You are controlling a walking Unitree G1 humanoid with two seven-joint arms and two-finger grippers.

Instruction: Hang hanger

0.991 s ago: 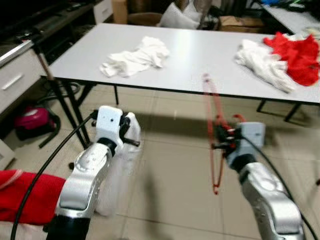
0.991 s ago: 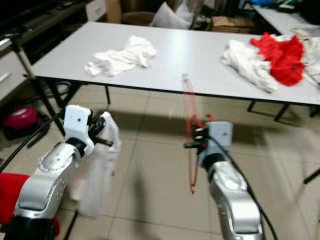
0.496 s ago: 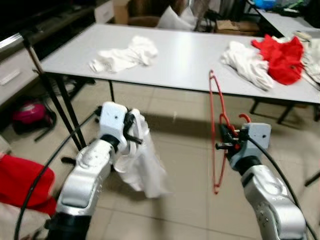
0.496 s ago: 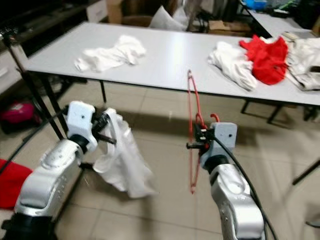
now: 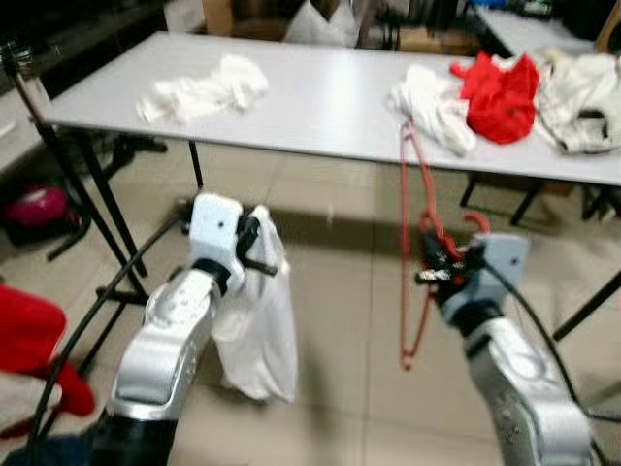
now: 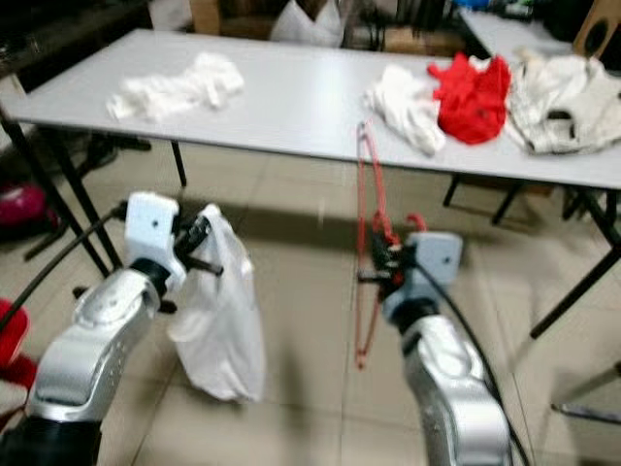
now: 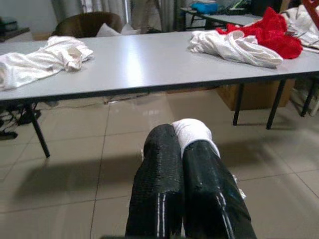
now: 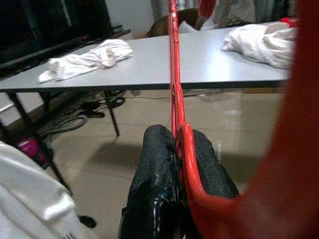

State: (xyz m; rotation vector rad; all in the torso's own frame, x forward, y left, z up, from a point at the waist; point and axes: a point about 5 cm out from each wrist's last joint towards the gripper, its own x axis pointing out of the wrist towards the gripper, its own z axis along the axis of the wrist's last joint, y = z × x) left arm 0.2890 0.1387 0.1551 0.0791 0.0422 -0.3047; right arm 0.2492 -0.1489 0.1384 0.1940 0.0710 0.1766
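Holding a red hanger (image 5: 415, 243) upright in the right gripper (image 5: 434, 275), fingers pinched tight on the thin wire near its neck, the long loop standing up in front of the table edge and hanging down toward the tiled floor (image 5: 330, 291). Gripping a white garment (image 6: 221, 311) in the left gripper (image 6: 197, 250), fingers (image 7: 164, 164) closed together on a bunch of cloth, the rest drooping below like a sack.

Probably bringing hanger and garment together before hanging; better keeping the hanger steady and vertical, lifting the cloth so the collar opens, and sliding one shoulder of the wire in slowly without twisting.

Facing a long grey table (image 5: 320, 107) carrying a white cloth (image 5: 204, 89) on the robot's left, another white piece (image 5: 432, 107), a red garment (image 5: 500, 89) and a pale one (image 5: 582, 92), slightly blurred. Watching the black stand leg (image 5: 82, 204) and cable near the left arm, possibly catching the cloth. No rail visible yet.
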